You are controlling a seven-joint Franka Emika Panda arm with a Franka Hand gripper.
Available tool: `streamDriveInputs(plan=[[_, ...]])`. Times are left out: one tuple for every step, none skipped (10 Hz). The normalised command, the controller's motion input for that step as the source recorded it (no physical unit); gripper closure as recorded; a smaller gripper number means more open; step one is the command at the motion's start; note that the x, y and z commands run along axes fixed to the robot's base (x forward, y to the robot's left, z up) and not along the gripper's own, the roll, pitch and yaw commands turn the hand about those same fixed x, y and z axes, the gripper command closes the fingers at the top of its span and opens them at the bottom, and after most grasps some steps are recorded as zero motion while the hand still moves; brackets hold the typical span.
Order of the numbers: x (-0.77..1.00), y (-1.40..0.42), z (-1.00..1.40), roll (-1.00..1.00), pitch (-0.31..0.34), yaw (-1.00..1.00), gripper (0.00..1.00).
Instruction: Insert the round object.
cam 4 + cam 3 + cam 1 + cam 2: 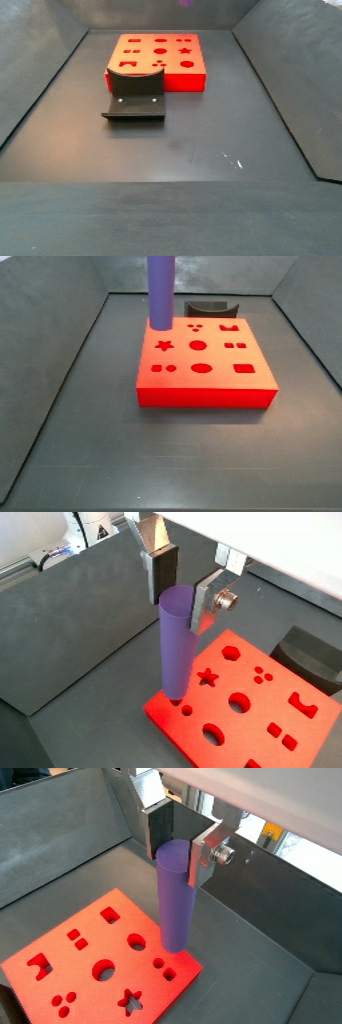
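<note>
My gripper (183, 594) is shut on the top of a long purple cylinder (175, 647), the round piece, and holds it upright. It shows the same way in both wrist views (175, 893). The cylinder's lower end is over a corner of the red block (254, 712), near the star hole (207, 678). It does not touch the block. In a side view the cylinder (160, 291) hangs in the air above the red block (201, 391), and the gripper is out of frame above. The large round hole (199, 345) lies near the block's middle.
The red block has several shaped holes on top. The dark fixture (211, 307) stands just behind the block, and shows in front of the block (158, 60) in a side view (135, 102). Grey walls enclose the floor on all sides.
</note>
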Motion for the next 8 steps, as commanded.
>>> streamDriveInputs(plan=[[0.0, 0.0, 0.0, -0.02, 0.0, 0.0, 1.0], [0.56, 0.38, -0.26, 0.0, 0.03, 0.0, 1.0], [0.66, 0.71, -0.58, 0.01, -0.02, 0.09, 1.0], [0.84, 0.58, -0.44, 0.11, 0.0, 0.07, 1.0], [1.0, 0.41, -0.27, 0.16, 0.009, 0.06, 1.0], [1.0, 0.13, 0.0, 0.27, 0.01, 0.08, 1.0], [0.88, 0.03, 0.0, 0.35, 0.0, 0.16, 1.0], [0.78, 0.0, -0.16, 0.4, 0.033, 0.18, 1.0]])
